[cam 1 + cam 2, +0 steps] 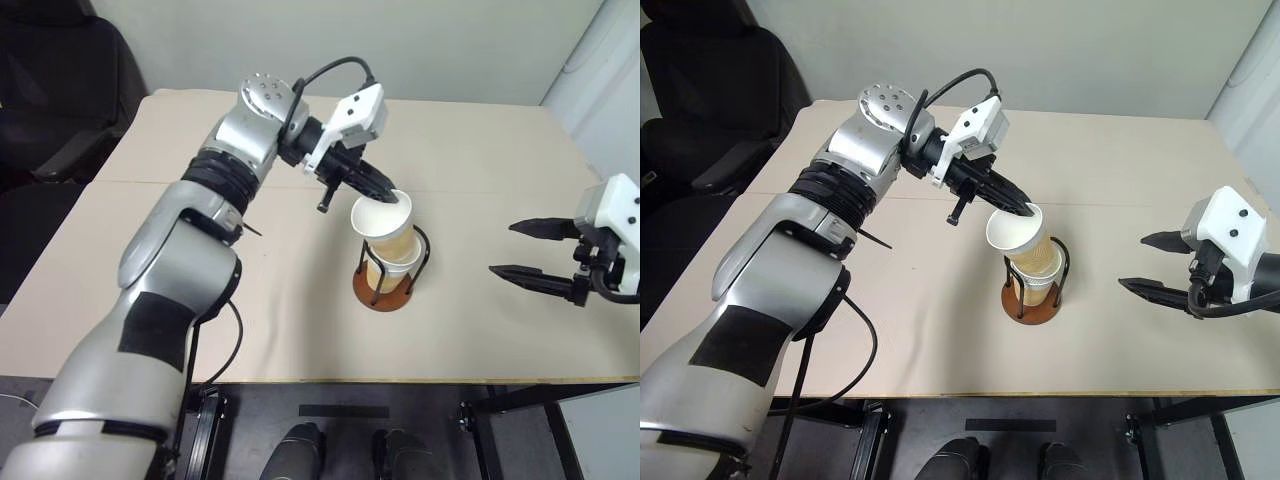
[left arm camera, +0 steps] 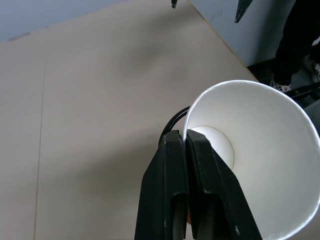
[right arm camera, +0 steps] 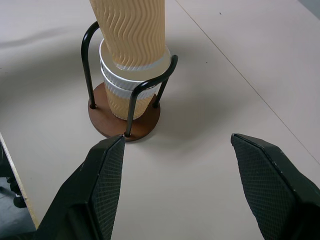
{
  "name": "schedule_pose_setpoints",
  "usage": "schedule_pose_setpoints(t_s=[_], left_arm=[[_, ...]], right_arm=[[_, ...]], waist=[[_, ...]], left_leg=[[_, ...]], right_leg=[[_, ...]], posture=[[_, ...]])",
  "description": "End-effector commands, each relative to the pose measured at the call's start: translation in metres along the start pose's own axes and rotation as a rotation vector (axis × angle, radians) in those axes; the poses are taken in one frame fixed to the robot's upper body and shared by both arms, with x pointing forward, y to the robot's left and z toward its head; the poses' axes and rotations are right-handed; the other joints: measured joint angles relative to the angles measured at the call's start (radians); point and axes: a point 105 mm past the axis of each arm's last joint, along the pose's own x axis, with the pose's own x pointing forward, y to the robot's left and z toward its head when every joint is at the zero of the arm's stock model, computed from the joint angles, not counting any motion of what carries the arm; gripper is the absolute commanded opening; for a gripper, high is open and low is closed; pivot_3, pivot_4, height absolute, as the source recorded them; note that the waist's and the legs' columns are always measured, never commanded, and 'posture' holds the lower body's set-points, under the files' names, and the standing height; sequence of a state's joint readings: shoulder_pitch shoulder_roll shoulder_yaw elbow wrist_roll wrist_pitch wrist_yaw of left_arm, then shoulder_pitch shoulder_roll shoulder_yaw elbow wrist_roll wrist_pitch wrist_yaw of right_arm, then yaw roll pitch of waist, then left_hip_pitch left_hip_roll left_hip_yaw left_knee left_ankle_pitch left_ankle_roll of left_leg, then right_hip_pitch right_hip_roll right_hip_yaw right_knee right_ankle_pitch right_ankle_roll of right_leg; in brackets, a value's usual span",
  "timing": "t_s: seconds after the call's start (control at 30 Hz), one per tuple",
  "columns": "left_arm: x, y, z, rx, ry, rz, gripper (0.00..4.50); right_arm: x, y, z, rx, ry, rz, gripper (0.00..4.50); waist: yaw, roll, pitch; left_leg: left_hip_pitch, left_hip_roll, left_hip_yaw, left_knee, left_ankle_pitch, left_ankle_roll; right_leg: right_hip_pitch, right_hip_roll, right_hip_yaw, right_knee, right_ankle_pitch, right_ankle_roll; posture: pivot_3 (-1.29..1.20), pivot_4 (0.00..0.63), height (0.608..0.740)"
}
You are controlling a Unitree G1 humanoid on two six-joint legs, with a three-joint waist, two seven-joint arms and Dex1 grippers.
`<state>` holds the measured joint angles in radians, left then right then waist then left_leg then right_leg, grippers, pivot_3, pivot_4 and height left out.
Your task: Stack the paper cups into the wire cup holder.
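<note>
The two head views look forward and down from above the worktop (image 1: 300,330), close enough that its near edge and far edge both fit. They share almost the same scene, the right eye set slightly aside, so the holder (image 1: 388,290) sits a little differently in each.

The left wrist view looks along the left claw (image 2: 186,145) from very near, down into the top cup (image 2: 255,160), with the worktop beyond.

The right wrist view sits well above the worktop, looking down at a slant between the fingers (image 3: 107,175) of the right claw (image 3: 177,145) toward the holder, seen close from the side.
</note>
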<state>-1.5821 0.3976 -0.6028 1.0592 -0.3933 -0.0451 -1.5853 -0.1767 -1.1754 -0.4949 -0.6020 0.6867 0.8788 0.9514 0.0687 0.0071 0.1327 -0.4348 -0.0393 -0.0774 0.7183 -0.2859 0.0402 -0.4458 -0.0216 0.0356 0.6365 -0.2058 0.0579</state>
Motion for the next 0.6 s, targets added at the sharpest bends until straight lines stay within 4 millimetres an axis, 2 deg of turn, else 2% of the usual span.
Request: schedule_pose_setpoints(t_s=[0.03,0.13,0.4,0.53,0.6], left_arm=[[-0.001,0.003,0.017,0.033,-0.057,-0.004,0.45],[0.000,0.007,0.021,0.041,-0.079,0.012,1.32],[0.001,0.008,0.020,0.068,-0.058,0.024,4.12],[-0.005,0.012,0.025,0.085,-0.095,0.066,4.12],[-0.014,0.017,0.029,0.076,-0.145,0.123,4.12]], right_arm=[[-0.006,-0.002,0.010,-0.034,-0.033,-0.031,3.42],[-0.006,-0.002,0.010,-0.033,-0.032,-0.030,3.42],[-0.005,-0.002,0.010,-0.033,-0.032,-0.030,3.42],[-0.004,-0.004,0.011,-0.034,-0.037,-0.036,3.42],[-0.002,-0.007,0.011,-0.025,-0.044,-0.054,3.42]], waist=[[0.001,0.000,0.000],[0.001,0.000,0.000],[0.001,0.000,0.000],[0.001,0.000,0.000],[-0.001,0.000,0.000]], left_leg=[[0.000,0.000,0.000,0.000,0.000,0.000],[0.000,0.000,0.001,0.000,0.000,0.000],[0.000,0.000,0.001,0.000,0.000,0.000],[0.000,0.000,0.001,0.001,0.000,0.001],[0.000,0.000,0.001,0.001,0.000,0.001]], right_leg=[[0.000,0.000,0.000,0.000,0.000,0.000],[0.000,0.000,0.000,0.000,0.000,0.000],[0.000,0.000,0.000,0.001,0.000,0.000],[0.000,0.000,0.000,0.001,0.000,0.001],[0.000,0.000,0.000,0.001,0.000,0.001]], posture=[[0.00,0.150,0.740],[0.00,0.150,0.740],[0.00,0.150,0.740],[0.00,0.150,0.740],[0.00,0.150,0.740]])
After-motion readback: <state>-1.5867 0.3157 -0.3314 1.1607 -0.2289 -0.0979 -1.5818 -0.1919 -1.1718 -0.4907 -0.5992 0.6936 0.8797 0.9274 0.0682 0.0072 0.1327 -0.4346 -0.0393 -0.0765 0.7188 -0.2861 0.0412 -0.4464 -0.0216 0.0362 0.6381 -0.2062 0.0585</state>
